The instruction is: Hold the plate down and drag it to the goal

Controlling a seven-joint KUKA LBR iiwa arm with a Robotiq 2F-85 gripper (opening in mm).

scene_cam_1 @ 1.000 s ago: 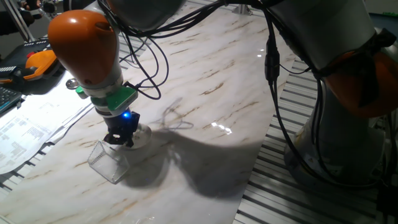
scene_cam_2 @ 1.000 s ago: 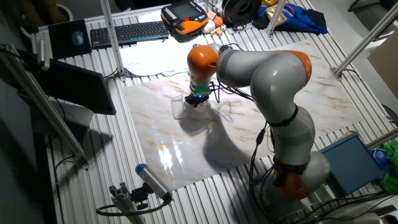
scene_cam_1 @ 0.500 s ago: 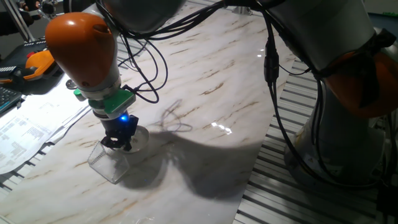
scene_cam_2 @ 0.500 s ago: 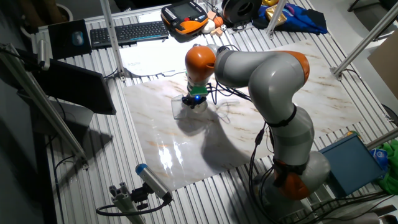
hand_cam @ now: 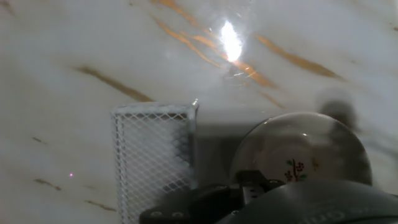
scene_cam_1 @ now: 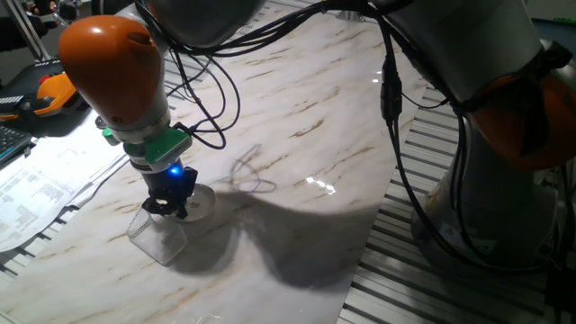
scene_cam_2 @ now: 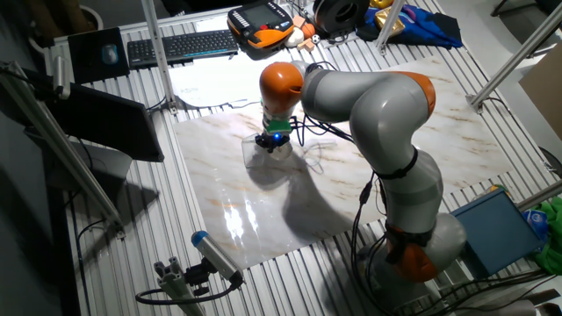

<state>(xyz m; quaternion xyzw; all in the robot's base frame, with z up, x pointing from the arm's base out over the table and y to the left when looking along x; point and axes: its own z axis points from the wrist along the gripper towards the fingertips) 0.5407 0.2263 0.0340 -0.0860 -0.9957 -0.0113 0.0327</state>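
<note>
Inspection of the marble-patterned desk (scene_cam_1: 306,117): the black two-finger hand (scene_cam_1: 170,205), mounted below an orange and green wrist, stands upright with its tips on the small flat round white plate (scene_cam_1: 196,202). The plate lies flat on the desk surface. In the hand view the plate (hand_cam: 301,158) appears at lower right, with a small dark sprig marking at its centre, and the dark body of the hand covers its near edge.

The goal, a small see-through rectangular box with thin pale edges (scene_cam_1: 155,235), sits on the desk just beside the plate, on the left and near side in one fixed view. In the hand view the goal (hand_cam: 154,158) shows a white mesh-patterned face immediately left of the plate; whether the two touch cannot be determined. In the other fixed view the goal (scene_cam_2: 253,154) lies left of the hand (scene_cam_2: 269,146), on the left part of the desk.

Finger spacing: the fingertips are hidden by the hand's own body in every view, so it cannot be told whether they are spread or pressed together.

A blue indicator light (scene_cam_1: 175,168) is lit on the wrist above the hand.
</note>
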